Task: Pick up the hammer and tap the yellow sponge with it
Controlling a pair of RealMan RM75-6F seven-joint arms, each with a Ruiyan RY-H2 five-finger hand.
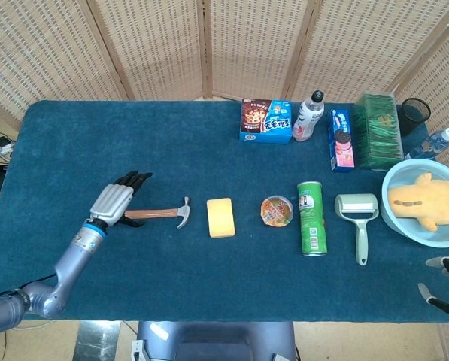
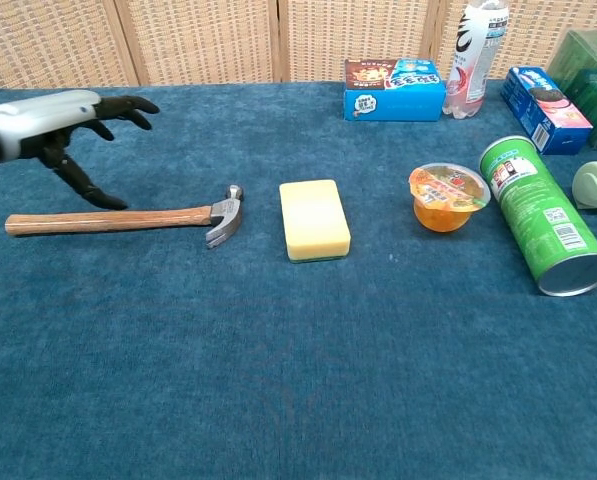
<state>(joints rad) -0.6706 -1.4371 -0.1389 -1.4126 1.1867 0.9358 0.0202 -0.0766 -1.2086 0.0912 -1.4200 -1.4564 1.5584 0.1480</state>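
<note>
The hammer [image 1: 160,213] [image 2: 118,219] lies flat on the blue tablecloth, its wooden handle pointing left and its metal head [image 2: 225,214] just left of the yellow sponge [image 1: 220,217] [image 2: 314,219]. A small gap separates head and sponge. My left hand [image 1: 117,200] [image 2: 58,125] hovers over the far end of the handle with its fingers spread and holds nothing. In the head view it covers the handle's end. My right hand [image 1: 444,284] shows only at the bottom right edge of the head view, fingers apart, far from both objects.
Right of the sponge stand a jelly cup [image 1: 277,210] [image 2: 449,196], a green can on its side [image 1: 310,218] [image 2: 544,215], a lint roller [image 1: 357,214] and a bowl [image 1: 405,226] holding a yellow plush. Snack boxes [image 1: 266,120] and a bottle [image 1: 308,116] line the back edge.
</note>
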